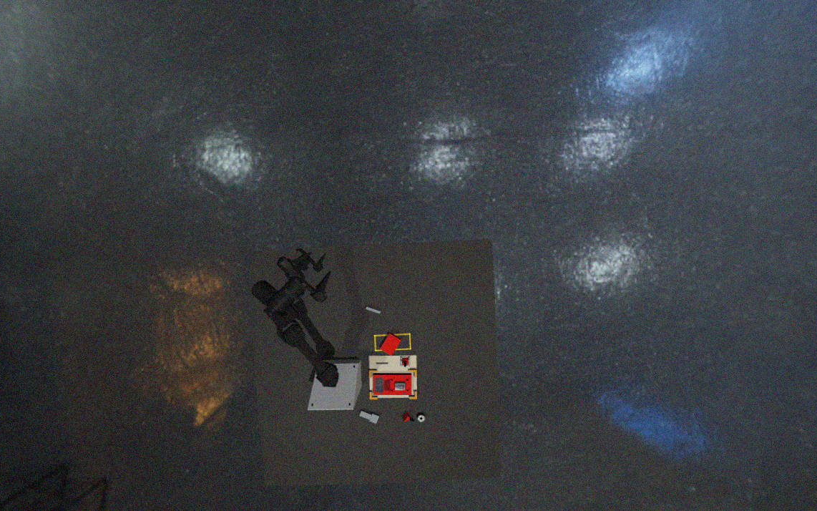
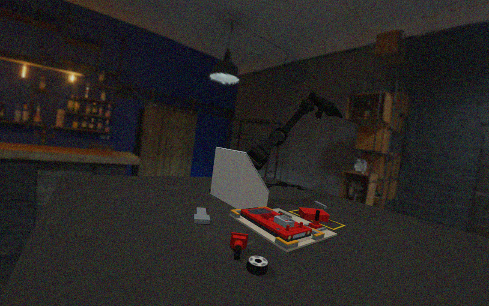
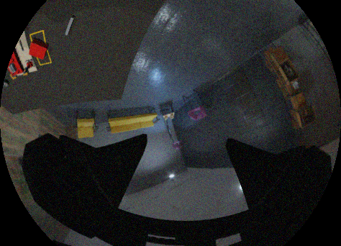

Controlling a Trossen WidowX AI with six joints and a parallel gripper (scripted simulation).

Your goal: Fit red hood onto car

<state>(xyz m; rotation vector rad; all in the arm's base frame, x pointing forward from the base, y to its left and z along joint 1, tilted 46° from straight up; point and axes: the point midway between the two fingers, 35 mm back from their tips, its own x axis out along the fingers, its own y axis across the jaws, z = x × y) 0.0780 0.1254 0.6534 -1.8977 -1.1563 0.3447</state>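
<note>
The job looks to be at its first step, fetching the hood. The gripper stands wide open with nothing in it, raised high toward the top-left corner of the table as the top view shows it. The red hood lies turned at an angle across the yellow outline, just beside the jig, on the side facing the table's top edge. The car chassis sits in the jig, still without its hood, with the engine block in place.

Next, the arm should swing toward the table's right edge, point the gripper down, match its turn to the skewed hood and lower around it. A grip taken crooked would probably leave the holes off the pegs later.
</note>
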